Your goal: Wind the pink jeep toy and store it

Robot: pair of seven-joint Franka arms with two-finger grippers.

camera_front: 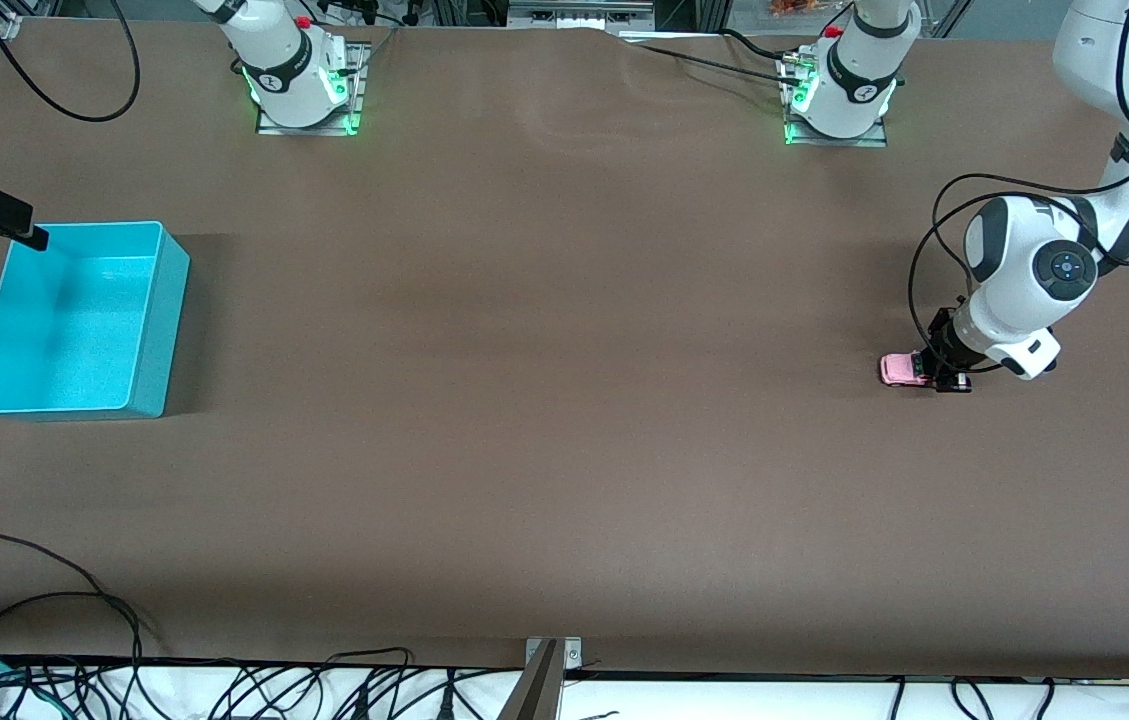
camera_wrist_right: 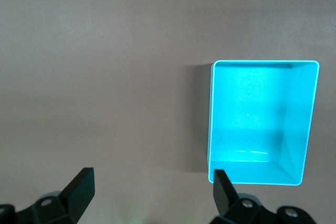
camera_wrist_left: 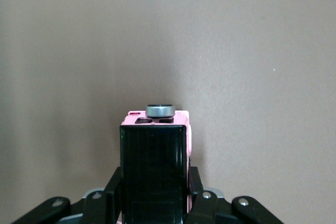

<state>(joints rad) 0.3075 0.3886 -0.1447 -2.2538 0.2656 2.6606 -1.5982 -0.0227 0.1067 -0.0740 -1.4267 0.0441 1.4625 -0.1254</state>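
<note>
Cables [camera_front: 44, 610] trail along the counter's [camera_front: 544, 420] bottom edge, lower left of frame. Mid-right: left gripper [camera_front: 936, 375] low on the counter, jaws clamped on the jeep [camera_front: 902, 370], which sits on the surface; wide bare brown around it. Mid-left: turquoise bin [camera_front: 149, 330], nothing inside. Right gripper [camera_front: 24, 232] hangs over the bin's upper corner at the frame's left edge, jaws spread, holding nothing; that arm waits.

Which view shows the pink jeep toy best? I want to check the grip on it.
The left wrist view: the pink jeep toy fills the foreground, black roof up, clamped in the left gripper. The front view shows it only as a tiny pink shape on the table, partly covered by the gripper. The right wrist view misses it.
</note>
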